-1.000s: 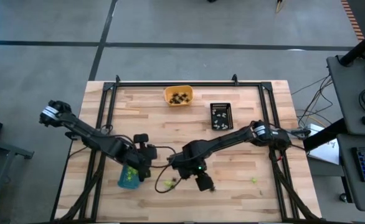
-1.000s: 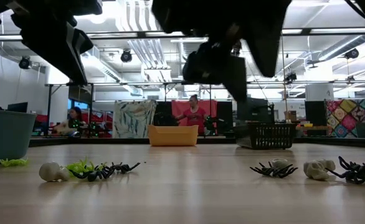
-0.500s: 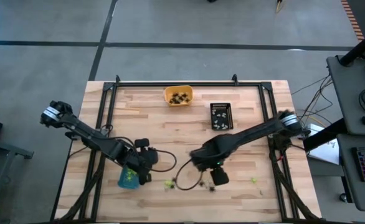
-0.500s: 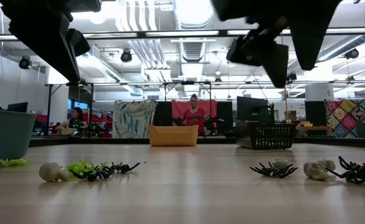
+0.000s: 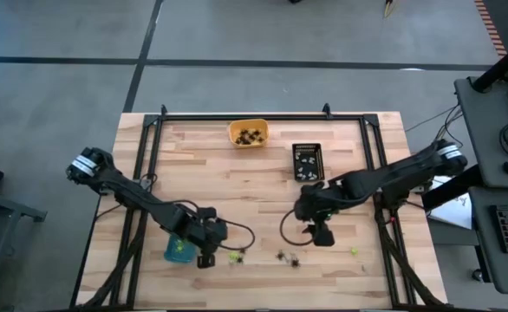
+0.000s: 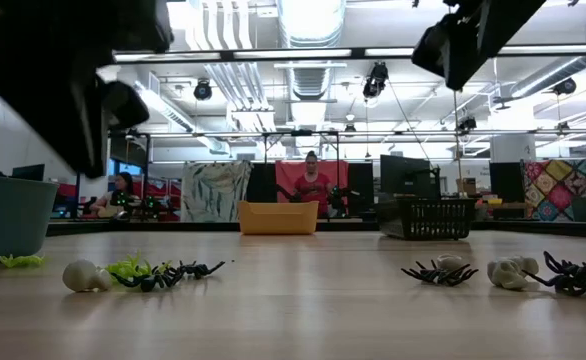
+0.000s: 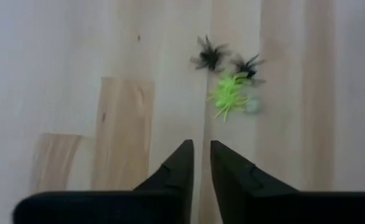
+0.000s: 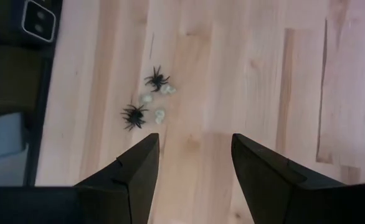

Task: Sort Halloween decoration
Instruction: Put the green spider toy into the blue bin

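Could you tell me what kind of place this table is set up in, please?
Probably a large open lab or workshop: exposed ceiling ducts and pipes overhead, a concrete floor around the table, and people at workstations behind.

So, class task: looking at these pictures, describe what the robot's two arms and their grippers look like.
Both arms are dark, slim and jointed, each with a pale silvery band near its outer end. A black cable loops out from each. The left gripper has two narrow, black, pointed fingers. The right gripper has two broader, black, wedge-shaped fingers.
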Available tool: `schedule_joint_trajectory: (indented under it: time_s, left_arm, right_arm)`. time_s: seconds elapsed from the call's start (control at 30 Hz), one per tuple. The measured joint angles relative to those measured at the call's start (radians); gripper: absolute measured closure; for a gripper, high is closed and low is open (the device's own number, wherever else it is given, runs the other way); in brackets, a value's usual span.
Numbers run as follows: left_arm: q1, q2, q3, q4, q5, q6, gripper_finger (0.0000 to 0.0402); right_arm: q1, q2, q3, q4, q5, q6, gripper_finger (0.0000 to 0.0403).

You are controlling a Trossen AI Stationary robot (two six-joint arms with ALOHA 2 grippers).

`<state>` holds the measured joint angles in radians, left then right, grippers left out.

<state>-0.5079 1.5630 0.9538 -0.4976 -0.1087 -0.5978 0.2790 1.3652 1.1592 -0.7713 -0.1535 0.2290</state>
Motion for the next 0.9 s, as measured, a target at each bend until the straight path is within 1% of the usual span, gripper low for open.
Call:
schedule_joint_trajectory:
  time_s: [0.07,0.17,0.3,0.37,0.47,0.7,0.8,0.9]
  left_arm:
    - [-0.002,0.029,0.009,-0.005,0.007,0.02,0.0348]
    - [-0.002,0.066,0.054,-0.05,0.007,0.065,0.032]
    - [-0.001,0.12,0.156,-0.239,0.006,0.128,0.0298]
    - [-0.001,0.147,0.211,-0.329,0.001,0.149,0.0293]
    - [-0.003,0.202,0.263,-0.407,-0.002,0.169,0.0292]
    - [-0.004,0.355,0.343,-0.5,-0.003,0.154,0.0292]
    - [-0.006,0.392,0.374,-0.529,-0.004,0.161,0.0292]
    - [-0.007,0.405,0.378,-0.534,-0.004,0.172,0.0292]
  right_arm:
    - [0.0,-0.022,-0.024,0.023,0.0,0.007,0.0209]
    - [0.0,-0.035,-0.052,0.05,0.0,0.007,0.0209]
    - [0.0,-0.034,-0.071,0.052,0.0,0.007,0.0209]
    - [0.0,-0.027,-0.073,0.055,0.0,0.007,0.0209]
    - [0.0,-0.019,-0.076,0.064,0.0,0.007,0.0209]
    - [0.0,-0.013,-0.074,0.09,0.0,-0.001,0.0209]
    - [0.0,-0.01,-0.074,0.094,-0.001,-0.001,0.0209]
    - [0.0,-0.009,-0.074,0.096,-0.001,-0.001,0.0209]
